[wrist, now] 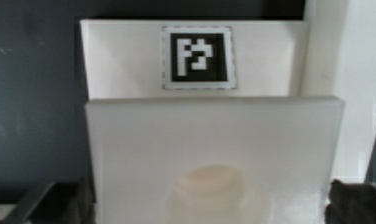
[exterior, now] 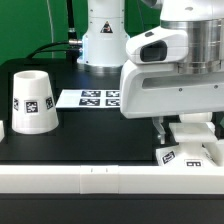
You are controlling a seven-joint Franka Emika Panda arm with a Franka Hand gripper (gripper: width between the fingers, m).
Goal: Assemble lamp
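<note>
The flat square lamp base [exterior: 192,150] lies on the black table at the exterior view's front right, with tags on its side. My gripper [exterior: 188,134] stands straight over it, one finger against each side. In the wrist view the base [wrist: 203,120] fills the picture, with a tag at its far end and a round socket [wrist: 217,186] near me. The dark fingertips [wrist: 57,203] sit tight against its two edges, with no gap showing. The tapered shade [exterior: 32,101] stands upright at the exterior view's left. The bulb is out of view.
The marker board [exterior: 95,98] lies on the table behind the middle. The white robot pedestal [exterior: 100,38] stands at the back. A low white wall [exterior: 100,180] runs along the table's front edge, right next to the base.
</note>
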